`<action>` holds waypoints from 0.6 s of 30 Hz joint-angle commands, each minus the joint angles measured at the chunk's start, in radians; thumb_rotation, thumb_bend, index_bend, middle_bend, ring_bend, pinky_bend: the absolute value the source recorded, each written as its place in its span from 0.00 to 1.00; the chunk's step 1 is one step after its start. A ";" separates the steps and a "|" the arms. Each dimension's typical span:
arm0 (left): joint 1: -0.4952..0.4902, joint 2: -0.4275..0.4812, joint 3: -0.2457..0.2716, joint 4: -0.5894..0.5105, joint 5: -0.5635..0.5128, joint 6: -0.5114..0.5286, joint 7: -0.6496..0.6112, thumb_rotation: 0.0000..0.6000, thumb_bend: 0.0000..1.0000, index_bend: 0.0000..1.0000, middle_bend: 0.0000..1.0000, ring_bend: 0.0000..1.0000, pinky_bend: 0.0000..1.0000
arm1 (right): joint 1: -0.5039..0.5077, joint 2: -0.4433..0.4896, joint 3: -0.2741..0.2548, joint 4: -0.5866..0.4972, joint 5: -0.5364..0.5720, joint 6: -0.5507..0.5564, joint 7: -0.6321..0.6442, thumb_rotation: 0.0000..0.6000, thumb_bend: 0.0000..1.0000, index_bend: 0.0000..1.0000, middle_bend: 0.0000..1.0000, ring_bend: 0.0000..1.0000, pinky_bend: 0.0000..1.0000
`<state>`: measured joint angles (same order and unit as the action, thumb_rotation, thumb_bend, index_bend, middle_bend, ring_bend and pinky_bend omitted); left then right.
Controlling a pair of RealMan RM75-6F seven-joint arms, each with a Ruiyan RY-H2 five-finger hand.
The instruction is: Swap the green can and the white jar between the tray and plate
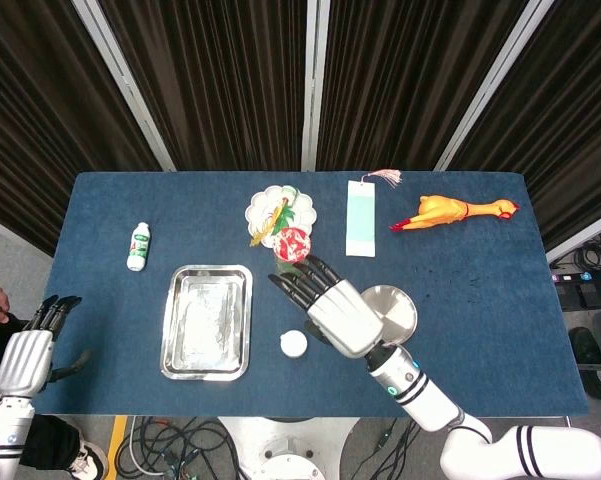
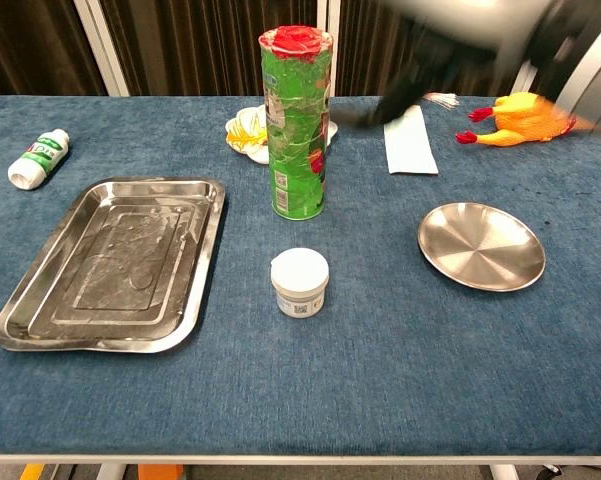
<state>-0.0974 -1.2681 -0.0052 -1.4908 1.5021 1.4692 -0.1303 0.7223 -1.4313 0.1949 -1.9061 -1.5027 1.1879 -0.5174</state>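
Observation:
The white jar (image 2: 300, 282) (image 1: 294, 343) stands on the blue cloth between the steel tray (image 2: 110, 262) (image 1: 207, 321) and the round metal plate (image 2: 481, 245) (image 1: 400, 309). Just behind it the tall green can (image 2: 297, 122) (image 1: 291, 243) stands upright on the cloth. My right hand (image 1: 332, 305) hangs high over the table with its fingers spread, holding nothing; in the chest view it is a blur (image 2: 450, 50) along the top edge. Off the table's left edge, my left hand (image 1: 25, 355) is open.
A small white bottle (image 2: 39, 158) lies at the far left. Behind the can sits a floral dish (image 1: 280, 212) with wrapped items. A pale blue bookmark (image 1: 360, 218) and a rubber chicken (image 1: 450, 211) lie at the back right.

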 commanded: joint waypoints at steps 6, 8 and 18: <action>-0.004 0.004 0.001 -0.009 0.002 -0.013 0.007 1.00 0.23 0.14 0.12 0.05 0.30 | 0.065 0.080 0.145 -0.015 0.269 -0.104 -0.062 1.00 0.17 0.00 0.06 0.00 0.05; -0.005 0.005 0.002 -0.015 0.007 -0.014 0.009 1.00 0.23 0.14 0.12 0.05 0.30 | 0.107 0.068 0.161 0.017 0.360 -0.158 -0.084 1.00 0.15 0.00 0.04 0.00 0.04; -0.009 0.012 0.003 -0.021 0.009 -0.028 0.006 1.00 0.23 0.14 0.12 0.05 0.30 | 0.277 -0.018 0.176 0.183 0.646 -0.286 -0.154 1.00 0.12 0.00 0.03 0.00 0.03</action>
<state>-0.1065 -1.2558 -0.0018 -1.5120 1.5110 1.4418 -0.1237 0.9591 -1.4253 0.3625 -1.7626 -0.9036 0.9358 -0.6492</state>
